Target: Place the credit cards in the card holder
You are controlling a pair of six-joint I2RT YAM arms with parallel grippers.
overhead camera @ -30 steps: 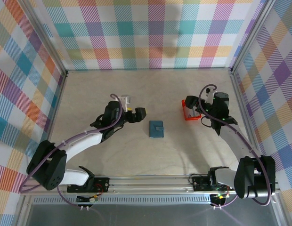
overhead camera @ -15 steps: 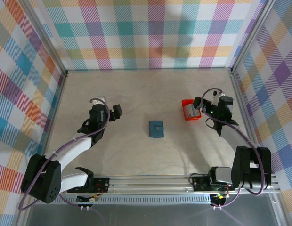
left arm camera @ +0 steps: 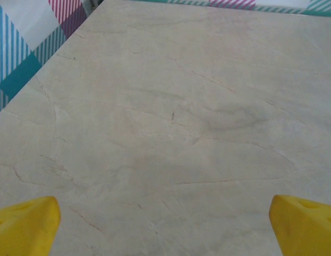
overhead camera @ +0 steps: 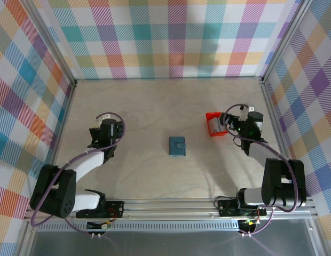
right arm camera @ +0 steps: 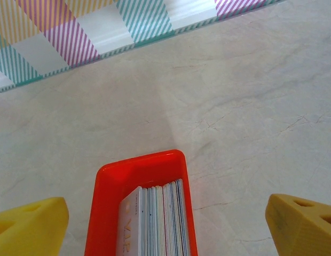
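Inside the small red plastic tray [right arm camera: 138, 166], the thin grey credit cards [right arm camera: 157, 218] stand on edge, lengthwise toward the spread right hand [overhead camera: 228, 120] just beside it, while the closed blue-teal card holder [overhead camera: 177, 146] lies well apart from it.

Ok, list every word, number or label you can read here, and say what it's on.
Outermost thin silvery card, on edge in the small red plastic tray: pale characters, cut off by the frame, unreadable.
Small blue-teal folding card holder: too small to show any print.
No other text seen.
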